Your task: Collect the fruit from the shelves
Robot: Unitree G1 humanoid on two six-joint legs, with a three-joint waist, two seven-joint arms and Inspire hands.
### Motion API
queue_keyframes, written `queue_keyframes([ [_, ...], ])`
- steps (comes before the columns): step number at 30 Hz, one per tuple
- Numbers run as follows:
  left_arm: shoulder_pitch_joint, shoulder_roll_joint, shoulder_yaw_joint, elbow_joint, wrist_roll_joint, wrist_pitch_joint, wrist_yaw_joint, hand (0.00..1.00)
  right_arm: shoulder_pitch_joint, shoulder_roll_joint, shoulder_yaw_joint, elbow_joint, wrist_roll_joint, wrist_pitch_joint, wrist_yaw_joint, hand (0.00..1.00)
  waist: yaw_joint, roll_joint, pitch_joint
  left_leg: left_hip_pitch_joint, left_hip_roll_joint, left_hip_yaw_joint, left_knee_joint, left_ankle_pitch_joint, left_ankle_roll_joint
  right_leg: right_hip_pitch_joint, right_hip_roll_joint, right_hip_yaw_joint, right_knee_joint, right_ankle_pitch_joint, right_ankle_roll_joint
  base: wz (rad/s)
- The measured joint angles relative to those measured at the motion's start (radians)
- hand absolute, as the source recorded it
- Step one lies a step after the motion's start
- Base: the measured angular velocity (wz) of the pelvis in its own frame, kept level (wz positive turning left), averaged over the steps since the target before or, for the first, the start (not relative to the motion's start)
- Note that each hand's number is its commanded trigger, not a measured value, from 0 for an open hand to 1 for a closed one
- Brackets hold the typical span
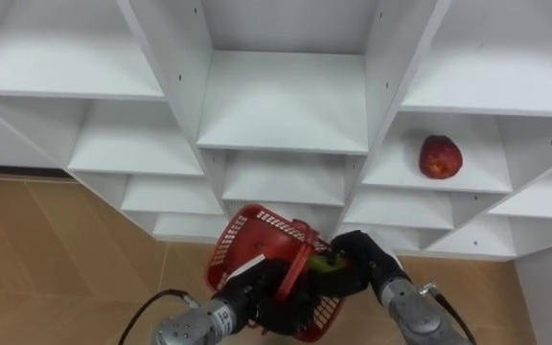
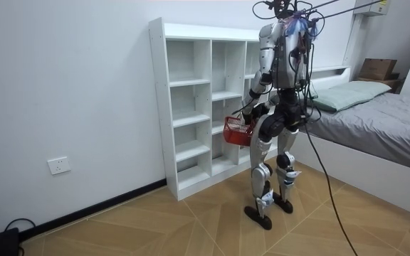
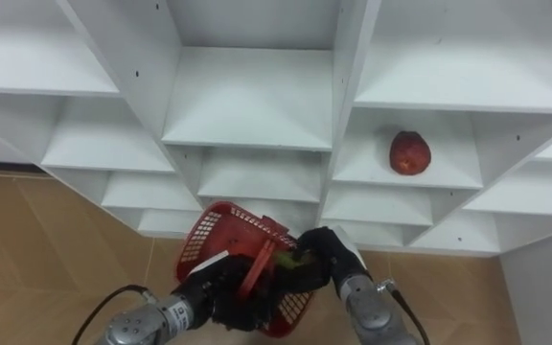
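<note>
Loading green fruit (image 1: 325, 263) into red basket (image 1: 254, 236) gripped by left hand (image 1: 263, 289); right hand (image 1: 360, 257) grasps the fruit. Next, presumably: reach red apple (image 1: 440, 156) on shelf (image 1: 477, 184).

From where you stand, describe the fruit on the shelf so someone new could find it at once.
Start at the white closet of open shelves before the robot. In the column on the robot's right, one shelf holds a round red fruit. It is the sole thing lying on any shelf in view.

a white shelf unit (image 1: 284, 105) stands on the wooden floor (image 1: 56, 259). one red fruit (image 1: 440, 156) lies on a board just right of its middle column.
</note>
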Motion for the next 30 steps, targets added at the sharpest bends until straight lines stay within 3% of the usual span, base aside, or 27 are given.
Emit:
queue_keyframes([
  [10, 0.000, 0.001, -0.003, 0.002, -0.002, 0.018, 0.001, 1.00, -0.009, 0.005, 0.017, 0.000, -0.017, 0.000, 0.001, 0.00, -0.002, -0.001, 0.0005, -0.001, -0.001, 0.002, 0.000, 0.000, 0.000, 0.000, -0.005, -0.001, -0.003, 0.000, 0.000, 0.00],
  [30, -0.001, 0.000, -0.001, 0.001, -0.009, 0.018, 0.008, 1.00, -0.018, 0.006, 0.016, -0.002, -0.040, -0.002, 0.016, 0.00, -0.003, 0.000, 0.0004, 0.000, 0.000, 0.004, -0.001, 0.000, 0.000, -0.001, 0.002, 0.001, -0.002, 0.000, 0.000, 0.00],
])
